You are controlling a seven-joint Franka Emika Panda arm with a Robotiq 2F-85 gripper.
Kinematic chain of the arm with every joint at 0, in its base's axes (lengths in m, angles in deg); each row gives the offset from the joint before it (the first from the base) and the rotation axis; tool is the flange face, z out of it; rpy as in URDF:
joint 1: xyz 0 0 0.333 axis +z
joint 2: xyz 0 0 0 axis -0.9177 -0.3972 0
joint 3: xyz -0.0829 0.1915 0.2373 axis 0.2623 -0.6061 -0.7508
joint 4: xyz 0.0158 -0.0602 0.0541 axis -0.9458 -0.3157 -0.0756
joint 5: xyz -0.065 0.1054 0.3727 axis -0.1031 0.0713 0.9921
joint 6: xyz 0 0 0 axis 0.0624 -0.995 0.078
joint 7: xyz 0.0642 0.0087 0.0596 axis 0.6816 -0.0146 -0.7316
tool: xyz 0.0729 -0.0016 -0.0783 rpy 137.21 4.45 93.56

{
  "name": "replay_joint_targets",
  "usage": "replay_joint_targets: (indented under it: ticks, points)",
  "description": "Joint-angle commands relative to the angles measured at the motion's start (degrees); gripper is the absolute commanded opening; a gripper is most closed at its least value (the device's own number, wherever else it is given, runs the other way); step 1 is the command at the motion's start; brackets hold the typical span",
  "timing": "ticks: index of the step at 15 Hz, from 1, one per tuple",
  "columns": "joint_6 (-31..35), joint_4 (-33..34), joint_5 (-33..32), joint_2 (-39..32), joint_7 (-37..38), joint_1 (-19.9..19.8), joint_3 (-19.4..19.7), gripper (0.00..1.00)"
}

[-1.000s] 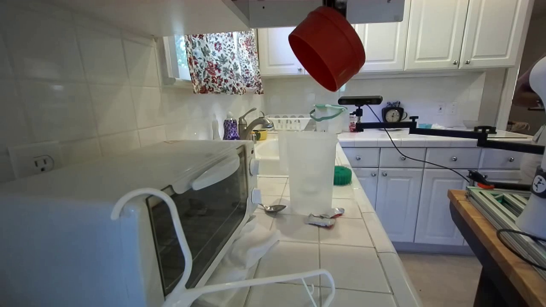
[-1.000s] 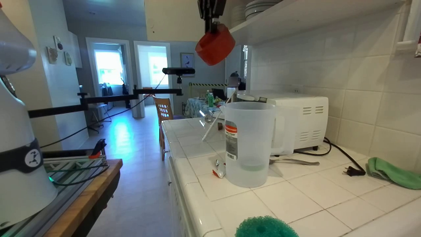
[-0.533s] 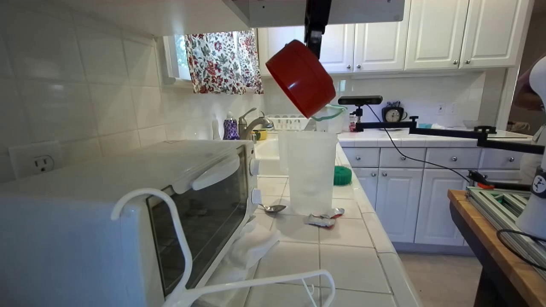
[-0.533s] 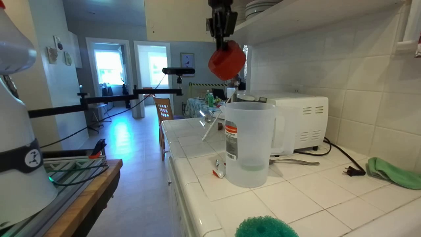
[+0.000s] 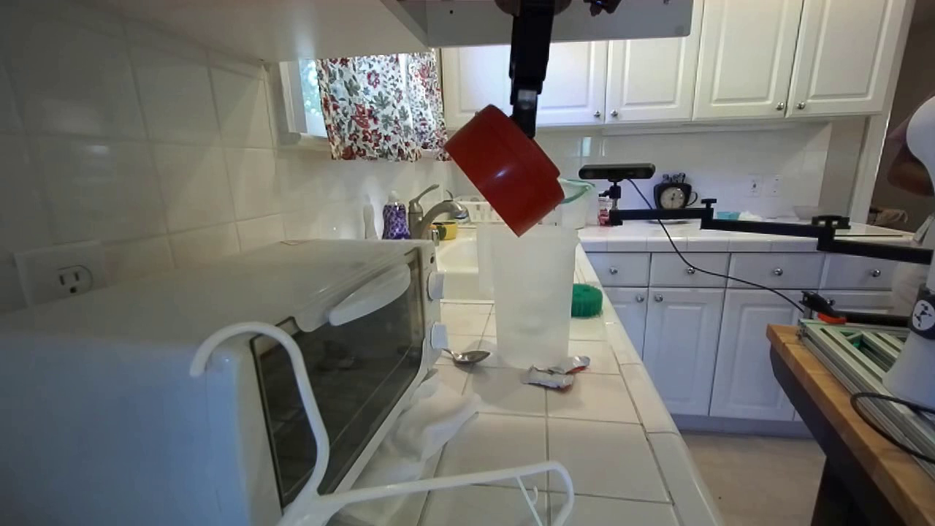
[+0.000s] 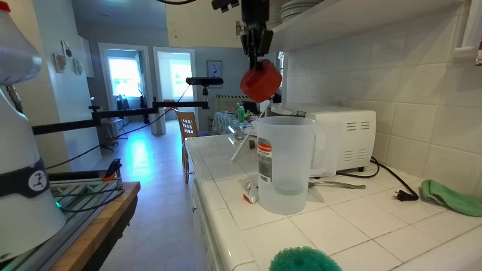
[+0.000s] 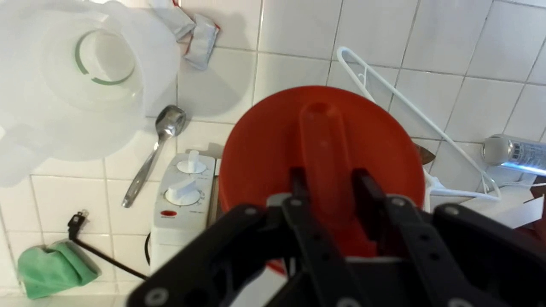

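We see the jaws, pinched narrow on the red container (image 6: 261,82), now lower, nearer the pitcher (image 6: 286,163), so we'd call the carry still underway.

In an exterior view you're parked right by the boxy white toaster oven (image 5: 234,292), looking along the white tiled tabletop (image 5: 592,453) toward the white sink (image 5: 459,277). In an exterior view beyond the frosted plastic pitcher (image 6: 288,158), you're facing roughly back; both catch pitcher and oven. Wrist view's super close, aimed down over the round red plastic container (image 7: 324,153).
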Motion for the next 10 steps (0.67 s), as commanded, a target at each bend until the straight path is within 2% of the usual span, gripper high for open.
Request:
replay_joint_targets:
  ticks: [1, 10]
  points:
    - [1.1, 0.1, -0.6, -1.9, 1.4, 0.0, -0.1, 0.08]
    - [8.1, -0.6, -0.8, -7.1, 1.2, 0.4, -0.5, 0.08]
